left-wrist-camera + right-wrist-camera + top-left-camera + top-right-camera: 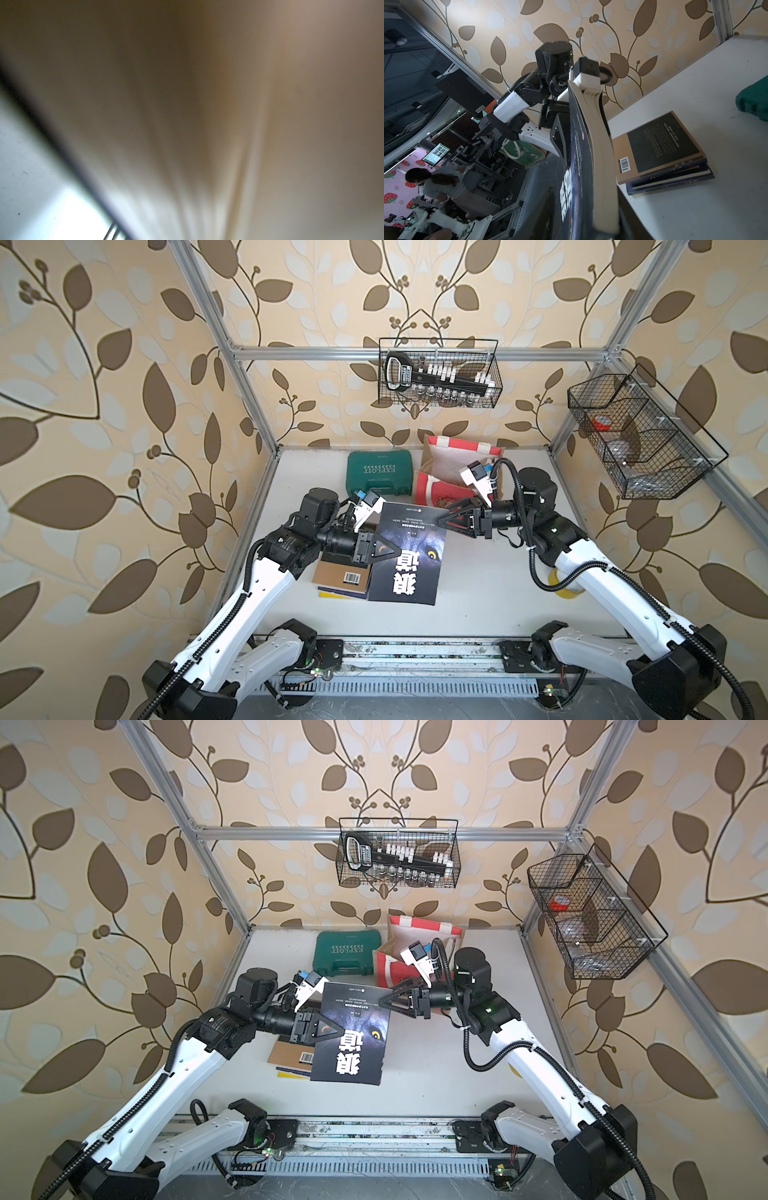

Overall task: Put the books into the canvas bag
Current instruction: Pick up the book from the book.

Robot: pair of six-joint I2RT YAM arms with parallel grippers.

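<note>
Book hangs tilted, clear of the stack, L fingers clamped on its edge, prob. for carrying to bag. R fingers sit at far corner, can't tell if gripping.

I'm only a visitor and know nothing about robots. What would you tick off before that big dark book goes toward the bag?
1. Left gripper shut on the dark book: ok. It is clamped on one edge, and the book is tilted up off the table.
2. Right gripper clear of the book: cannot tell. Its tip sits at the book's far corner.
3. Canvas bag upright with its mouth open: ok.
4. Way from the book to the bag free: not ok. The right gripper stands between them.
5. Stack of books lying flat on the table: ok.
</note>
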